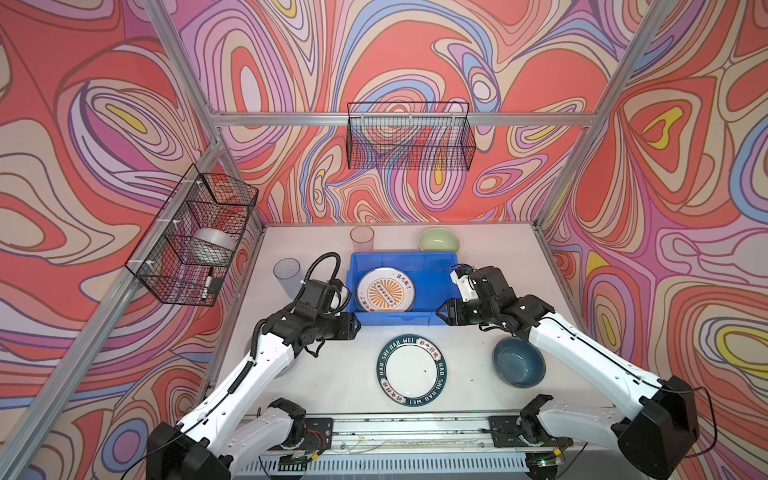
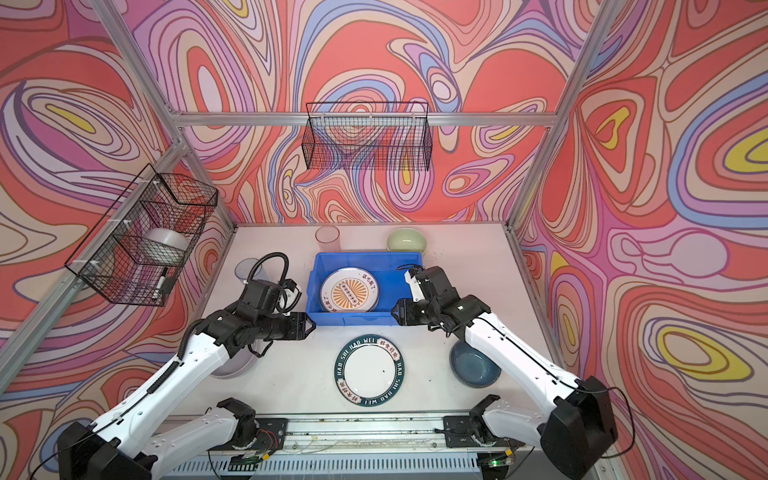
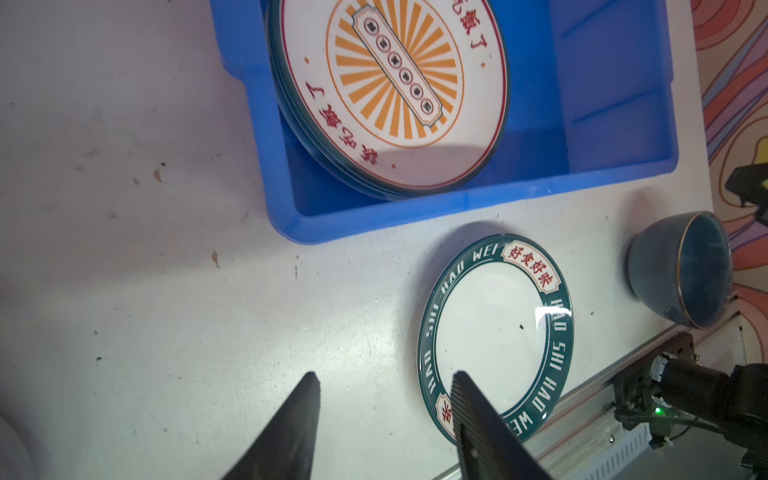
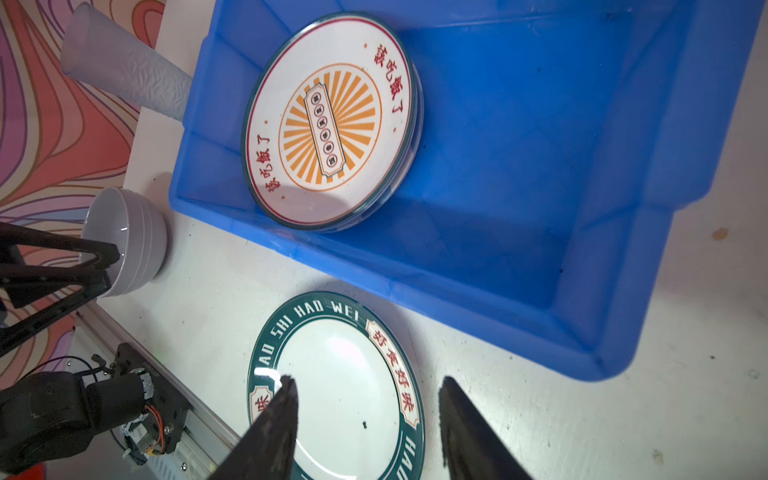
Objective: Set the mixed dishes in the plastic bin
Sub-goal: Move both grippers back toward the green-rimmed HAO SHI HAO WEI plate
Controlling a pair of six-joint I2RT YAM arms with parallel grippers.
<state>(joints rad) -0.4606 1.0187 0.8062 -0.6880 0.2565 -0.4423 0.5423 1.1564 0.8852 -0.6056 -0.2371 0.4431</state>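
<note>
The blue plastic bin holds a white plate with orange rays, lying flat in its left part. In front of the bin a white plate with a lettered dark rim lies flat. My left gripper hovers open and empty at the bin's front left corner. My right gripper hovers open and empty at the front right corner. A dark blue bowl sits at the right, and a grey bowl is partly under the left arm. Pale green bowl, pink tumbler and clear blue tumbler stand upright.
A black wire basket hangs on the back wall. Another wire basket on the left wall holds a white bowl. A metal rail with the arm bases runs along the table's front edge.
</note>
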